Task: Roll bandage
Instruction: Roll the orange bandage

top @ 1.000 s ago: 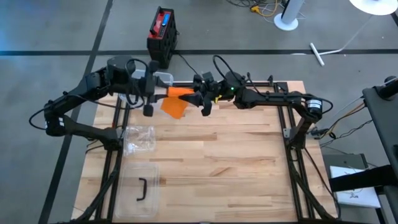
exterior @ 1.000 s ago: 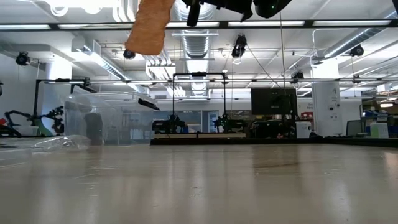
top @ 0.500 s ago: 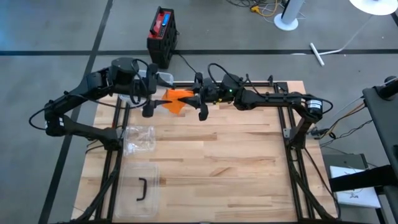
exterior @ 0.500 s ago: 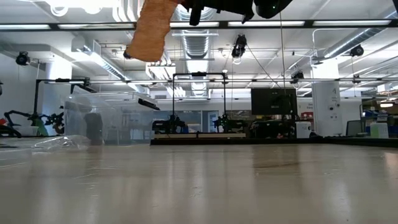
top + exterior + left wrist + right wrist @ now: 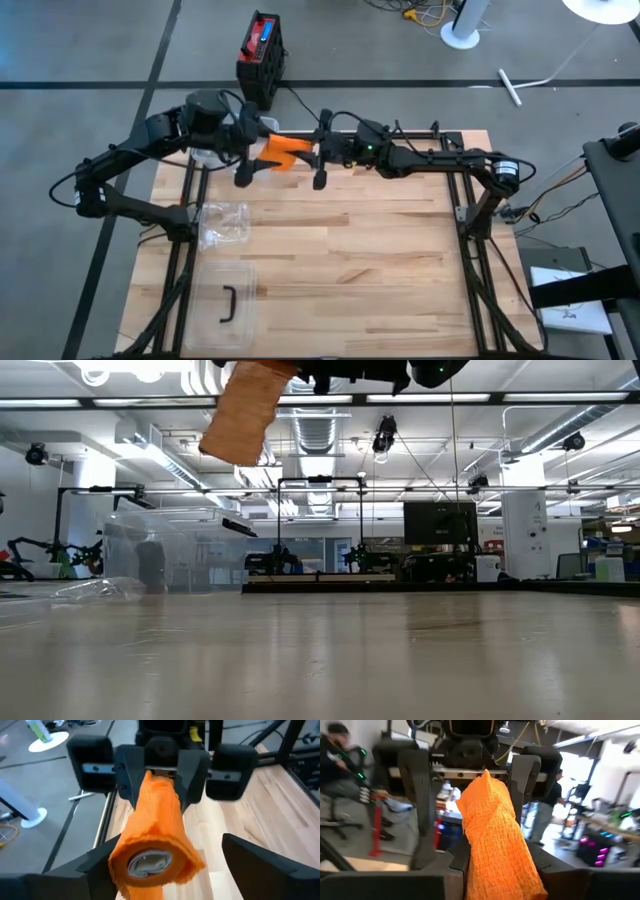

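Your right gripper (image 5: 159, 780) pinches the soft, floppy orange bandage (image 5: 281, 152); your left gripper (image 5: 470, 800) is spread apart. Grab its loose end.

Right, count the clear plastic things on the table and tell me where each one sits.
3. A crumpled plastic bag lies near the table's left edge, and a lidded plastic box sits at the near left corner. A third, a clear container, sits at the back, partly hidden behind your left arm.
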You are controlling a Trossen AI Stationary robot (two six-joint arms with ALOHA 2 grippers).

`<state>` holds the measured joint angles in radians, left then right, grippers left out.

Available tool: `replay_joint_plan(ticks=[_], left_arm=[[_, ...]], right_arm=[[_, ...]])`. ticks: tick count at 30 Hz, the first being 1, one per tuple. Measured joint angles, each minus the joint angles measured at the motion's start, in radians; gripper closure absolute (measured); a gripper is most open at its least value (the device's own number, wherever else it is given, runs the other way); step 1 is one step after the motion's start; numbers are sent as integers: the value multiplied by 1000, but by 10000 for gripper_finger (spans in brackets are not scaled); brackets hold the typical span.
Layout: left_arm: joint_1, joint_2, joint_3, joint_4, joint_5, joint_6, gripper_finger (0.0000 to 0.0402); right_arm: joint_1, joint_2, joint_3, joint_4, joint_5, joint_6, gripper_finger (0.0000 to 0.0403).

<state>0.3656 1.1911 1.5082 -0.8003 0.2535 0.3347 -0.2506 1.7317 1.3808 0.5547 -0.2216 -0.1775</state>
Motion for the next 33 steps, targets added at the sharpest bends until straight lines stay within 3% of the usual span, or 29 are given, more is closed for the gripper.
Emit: replay_joint_plan(ticks=[20,33], left_arm=[[4,0,1,3,19,-171,164],[9,0,1,-10,26,-281,136]], right_arm=[[55,-1,0,3,161,-623,314],[73,0,2,57,260,-889,323]])
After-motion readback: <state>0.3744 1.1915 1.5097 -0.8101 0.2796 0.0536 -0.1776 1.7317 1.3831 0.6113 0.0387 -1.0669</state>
